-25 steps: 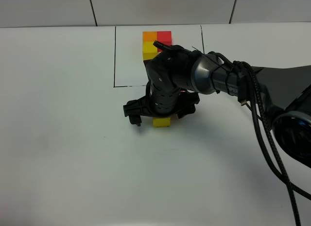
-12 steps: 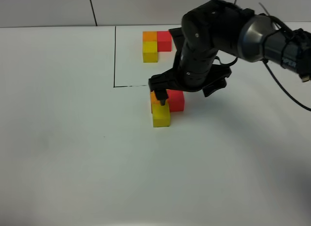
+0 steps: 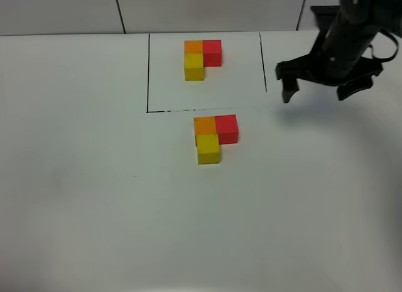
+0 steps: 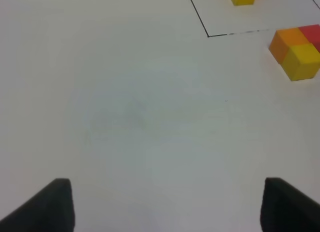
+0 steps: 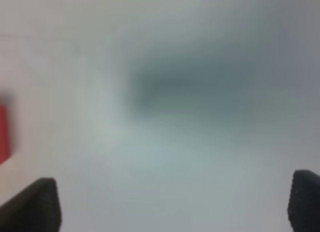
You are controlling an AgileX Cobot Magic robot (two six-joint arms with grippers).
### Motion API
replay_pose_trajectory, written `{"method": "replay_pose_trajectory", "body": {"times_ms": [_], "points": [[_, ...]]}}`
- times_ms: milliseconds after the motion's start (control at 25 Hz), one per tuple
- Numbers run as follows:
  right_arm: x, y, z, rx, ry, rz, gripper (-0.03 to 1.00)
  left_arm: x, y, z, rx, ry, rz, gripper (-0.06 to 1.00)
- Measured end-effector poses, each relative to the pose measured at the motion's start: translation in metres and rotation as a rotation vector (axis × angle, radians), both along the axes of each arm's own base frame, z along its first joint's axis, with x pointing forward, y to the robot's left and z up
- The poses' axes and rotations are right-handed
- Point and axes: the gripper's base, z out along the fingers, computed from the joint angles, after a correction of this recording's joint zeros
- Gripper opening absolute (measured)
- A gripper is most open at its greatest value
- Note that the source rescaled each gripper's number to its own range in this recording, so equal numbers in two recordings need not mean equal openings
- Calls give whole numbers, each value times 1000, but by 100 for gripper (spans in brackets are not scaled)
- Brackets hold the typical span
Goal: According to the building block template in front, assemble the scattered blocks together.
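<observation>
From high up, the right gripper (image 3: 317,88) is wide open and holds nothing; it has moved up and away from the scattered blocks (image 3: 214,136), which sit joined on the worktop (image 3: 94,179) just below the building block template (image 3: 202,57). The left wrist view shows the left gripper (image 4: 165,204) wide open and empty, with the blocks far off. The right wrist view is blurry, with both tips spread wide.

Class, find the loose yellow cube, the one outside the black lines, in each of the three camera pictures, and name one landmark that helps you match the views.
Exterior high: the yellow cube sits centre, just below the black frame, touching the orange cube.
Left wrist: it shows at the right edge, the orange cube against it.
Right wrist: not in it; the picture is blurred.
Shared landmark: the black frame corner.
</observation>
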Motion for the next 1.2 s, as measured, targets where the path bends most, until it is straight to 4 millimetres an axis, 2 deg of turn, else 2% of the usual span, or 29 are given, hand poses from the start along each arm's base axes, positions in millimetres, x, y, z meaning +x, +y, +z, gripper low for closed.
{"method": "replay_pose_trajectory", "body": {"times_ms": [120, 320, 440, 600, 800, 1000, 1200], "points": [[1, -26, 13, -12, -25, -12, 87, 0, 0, 0, 0, 0, 0, 70], [-8, -45, 50, -45, -116, -1, 87, 0, 0, 0, 0, 0, 0, 70], [-21, -50, 71, -61, -143, 2, 87, 0, 0, 0, 0, 0, 0, 70], [-51, -54, 88, -65, -174, 10, 87, 0, 0, 0, 0, 0, 0, 70], [-108, -65, 114, -67, -270, -2, 87, 0, 0, 0, 0, 0, 0, 70], [-185, -76, 143, -81, -403, -10, 87, 0, 0, 0, 0, 0, 0, 70], [-263, -86, 152, -96, -541, -24, 87, 0, 0, 0, 0, 0, 0, 70]]}}
